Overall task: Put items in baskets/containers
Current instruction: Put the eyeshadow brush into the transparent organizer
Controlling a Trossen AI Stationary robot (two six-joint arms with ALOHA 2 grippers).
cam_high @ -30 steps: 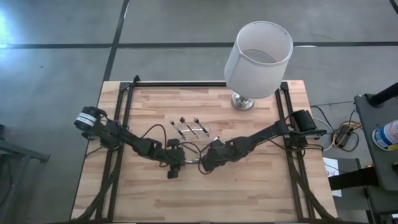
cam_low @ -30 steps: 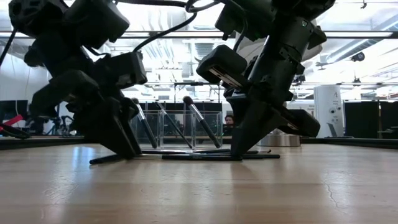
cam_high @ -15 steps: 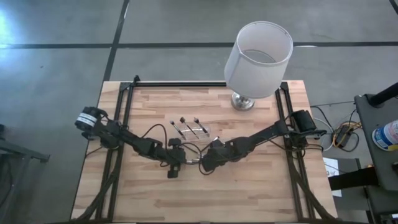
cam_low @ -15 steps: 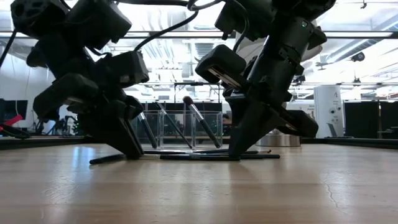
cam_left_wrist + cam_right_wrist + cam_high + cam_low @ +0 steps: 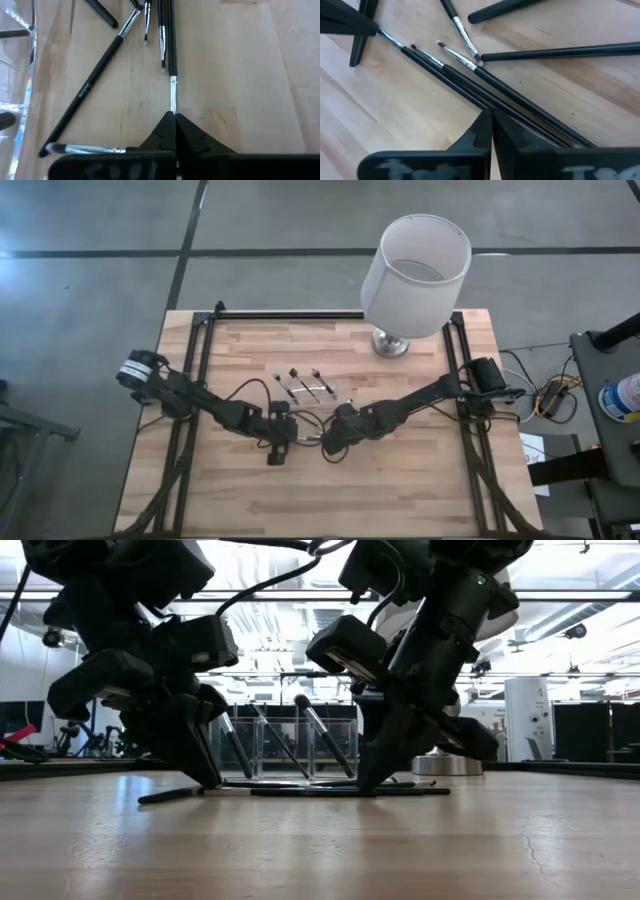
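Observation:
Several thin stick-like items, brushes with black handles and silvery ferrules, lie scattered on the wooden table (image 5: pixel 400 480) between my two grippers (image 5: pixel 100 80) (image 5: pixel 555 51). A small clear container (image 5: pixel 310 388) stands just beyond them, with a few items leaning inside it (image 5: pixel 320 735). My left gripper (image 5: pixel 175 116) is shut on one item's silvery end. My right gripper (image 5: pixel 490 112) is shut at the black handles that run toward it. Both point steeply down at the table's middle (image 5: pixel 284 444) (image 5: pixel 327 446). My left gripper pinches one item's silvery ferrule (image 5: pixel 173 102) at its end, between the two fingertips. The fingers slant down from the table's left and lie in line with the item. The black handle (image 5: pixel 170 35) runs away from the fingers, low along the table. My right gripper's fingertips close where thin black handles (image 5: pixel 470 95) run in under them, slanting down from the table's right. The fingers hide the place of contact, so which handle they hold cannot be told. The handles lie low along the table (image 5: pixel 330 791).
A white drum-shaded lamp (image 5: pixel 415 265) stands at the table's far right, its base (image 5: pixel 447 765) behind the right arm. Black cables loop along both arms (image 5: pixel 255 390). Bare wood lies toward the near edge (image 5: pixel 330 500).
My left arm's wrist has risen a little while its fingertips stay down among the items. The items on the table have barely shifted. My right gripper has shifted slightly.

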